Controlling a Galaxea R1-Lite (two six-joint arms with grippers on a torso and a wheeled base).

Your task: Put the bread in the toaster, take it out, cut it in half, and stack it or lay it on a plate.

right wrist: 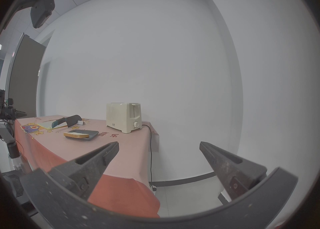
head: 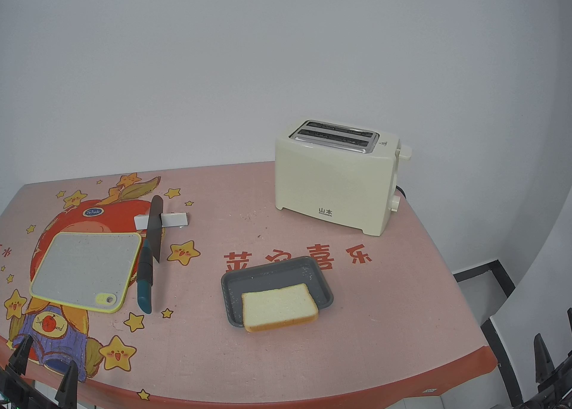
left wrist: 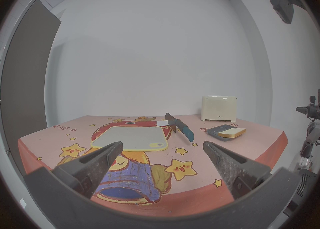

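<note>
Bread (head: 279, 307) on tray (head: 266, 275)

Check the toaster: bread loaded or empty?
Empty. Both toaster slots show dark and bare; the bread slice lies flat in the grey tray.

bread (head: 279, 306) on plate (head: 275, 276), before toaster (head: 338, 175)

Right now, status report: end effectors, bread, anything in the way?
Left end effector open, right end effector open, both empty. White bread slice lies in dark grey rectangular tray, before cream two-slot toaster. Nothing between them; teal-handled knife off left.
</note>
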